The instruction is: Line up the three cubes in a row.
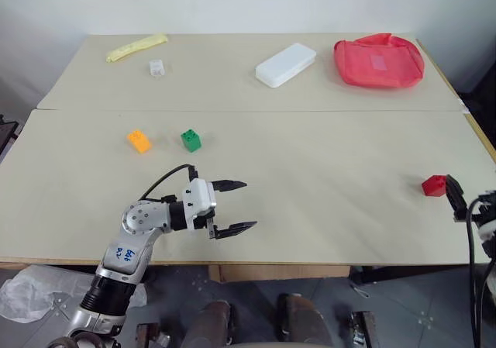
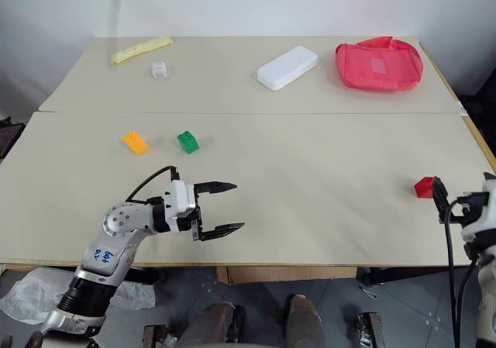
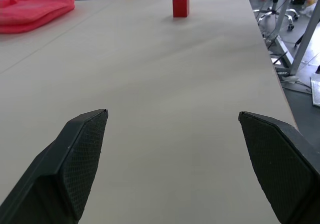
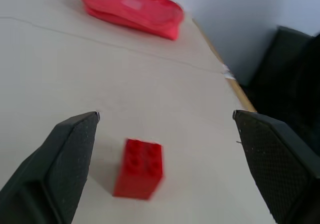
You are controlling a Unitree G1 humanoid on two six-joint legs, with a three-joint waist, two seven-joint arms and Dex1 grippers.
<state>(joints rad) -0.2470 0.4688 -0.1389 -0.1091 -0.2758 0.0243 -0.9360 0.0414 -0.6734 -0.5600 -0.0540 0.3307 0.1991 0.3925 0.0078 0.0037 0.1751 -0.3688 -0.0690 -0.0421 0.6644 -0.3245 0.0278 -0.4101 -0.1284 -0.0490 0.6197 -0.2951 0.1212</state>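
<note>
Left hand (image 1: 235, 206): black fingers spread wide, textured pads (image 3: 82, 159) bare, nothing between them, low over smooth pale counter (image 1: 310, 177). Orange cube (image 1: 139, 140) and green cube (image 1: 191, 139), studded plastic bricks, side by side beyond it. Right hand (image 4: 165, 154): fingers apart; red cube (image 4: 139, 168), studded top, upright just ahead, untouched.

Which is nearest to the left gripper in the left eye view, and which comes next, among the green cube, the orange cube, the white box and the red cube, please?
From the left gripper:
1. Green cube, just beyond it.
2. Orange cube, beyond it, further left.
3. White box, on the far table.
4. Red cube, far right, by the right gripper.
</note>
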